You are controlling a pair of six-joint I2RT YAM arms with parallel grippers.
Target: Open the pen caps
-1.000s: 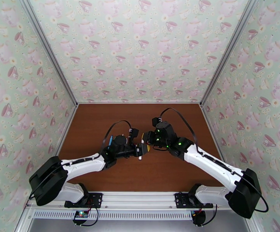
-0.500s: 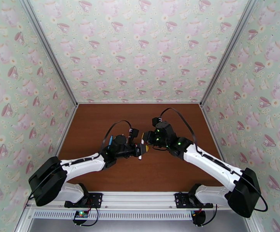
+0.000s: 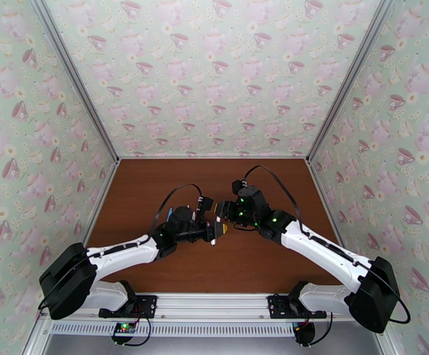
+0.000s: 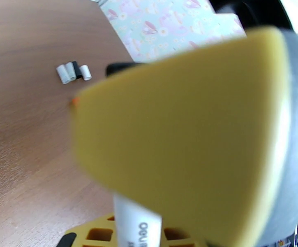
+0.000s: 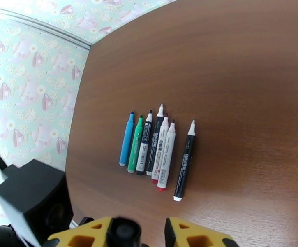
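Seven pens (image 5: 157, 151) lie side by side on the table (image 3: 255, 261) in the right wrist view, tips bare and all pointing the same way: a blue one, a green one, two dark ones, two white ones with red ends, and a black one set slightly apart.

Over the middle of the table the two arms meet, with the left gripper (image 3: 216, 229) just beside the right gripper (image 3: 219, 213). The left gripper is clenched on a white pen (image 4: 137, 225). In the left wrist view its printed barrel runs between a big blurred yellow pad (image 4: 190, 132) and the finger below it. From above, the barrel's pale end pokes out under the gripper.

In the right wrist view the yellow fingers (image 5: 190, 236) stand apart, and a black stub (image 5: 123, 232) sits end-on between them, against the finger on the left of the picture and clear of the other. It may be a cap. Whether the jaws grip it I cannot tell.

Four caps (image 4: 72, 73) lie in a tight cluster on the table, seen in the left wrist view well beyond the pad: three pale ones and a black one. An orange speck (image 4: 74, 101) shows at the pad's edge, too blurred to name.
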